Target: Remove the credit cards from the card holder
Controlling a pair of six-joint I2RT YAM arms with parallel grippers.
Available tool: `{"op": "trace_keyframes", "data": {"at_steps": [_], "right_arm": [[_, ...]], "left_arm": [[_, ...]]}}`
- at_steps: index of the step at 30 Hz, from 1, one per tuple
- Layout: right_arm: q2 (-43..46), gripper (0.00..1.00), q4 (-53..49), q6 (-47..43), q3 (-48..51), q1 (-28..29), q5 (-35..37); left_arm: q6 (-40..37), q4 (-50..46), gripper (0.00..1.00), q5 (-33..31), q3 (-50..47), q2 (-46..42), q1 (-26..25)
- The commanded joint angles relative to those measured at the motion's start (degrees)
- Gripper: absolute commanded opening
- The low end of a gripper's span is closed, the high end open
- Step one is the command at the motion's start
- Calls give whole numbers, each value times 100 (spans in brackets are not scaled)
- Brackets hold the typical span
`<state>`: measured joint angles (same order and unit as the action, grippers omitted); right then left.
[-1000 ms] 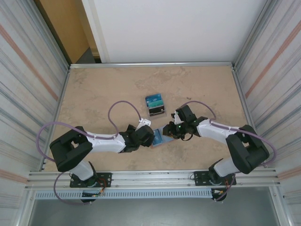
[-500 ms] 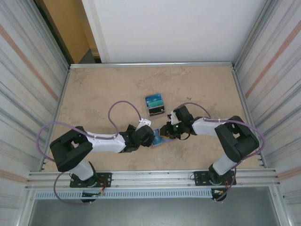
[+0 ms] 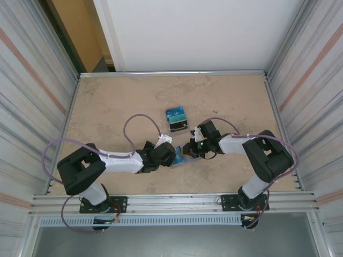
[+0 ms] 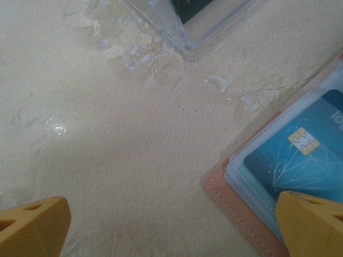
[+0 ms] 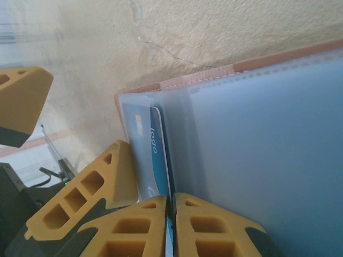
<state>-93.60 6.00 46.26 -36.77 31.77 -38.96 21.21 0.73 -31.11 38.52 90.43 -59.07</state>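
Note:
The tan card holder [image 3: 181, 157] lies open on the table between my two grippers. Its pale sleeves [image 5: 257, 160] and stitched tan edge [image 4: 236, 206] show in both wrist views. A blue credit card [image 4: 300, 155] with a gold chip sits in the top sleeve. My right gripper [image 3: 189, 150] is shut on the edge of this credit card [image 5: 158, 155], fingertips [image 5: 150, 214] pinched together [image 5: 171, 206]. My left gripper [image 3: 169, 156] stands wide open [image 4: 171, 227], one yellow fingertip [image 4: 313, 222] over the holder's corner, the other [image 4: 32, 227] over bare table.
A small clear-plastic stand [image 3: 177, 120] holding a blue card stands just beyond the holder; its corner [image 4: 182, 32] is at the top of the left wrist view. Metal rails and ribbed walls border the table. The left gripper's yellow fingers [image 5: 88, 195] sit beside the holder.
My right gripper's jaws have closed onto the card's edge, and the right arm's elbow has swung left. The left arm and the holder have stayed put.

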Motion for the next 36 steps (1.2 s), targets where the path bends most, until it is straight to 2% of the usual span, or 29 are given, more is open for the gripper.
{"op": "trace_keyframes", "data": {"at_steps": [1,10,19,28,36], "right_arm": [[239,9,289,188,91,14,-280],[433,0,144,114,223,-4,-51],[452,0,-171,-86,189,-177,115],[550,0,-770,-446,65,-273,412],[668,0,-1051,-602,39,-383,625]], "left_arm": [[-106,-372,99,-27,26,117,36],[-90,-411,99,-70,24,132,36],[-186,-439,99,-198,-31,117,36],[-973,-55,99,-410,-235,23,80],[-1684,448,99,-231,-508,-297,159]]}}
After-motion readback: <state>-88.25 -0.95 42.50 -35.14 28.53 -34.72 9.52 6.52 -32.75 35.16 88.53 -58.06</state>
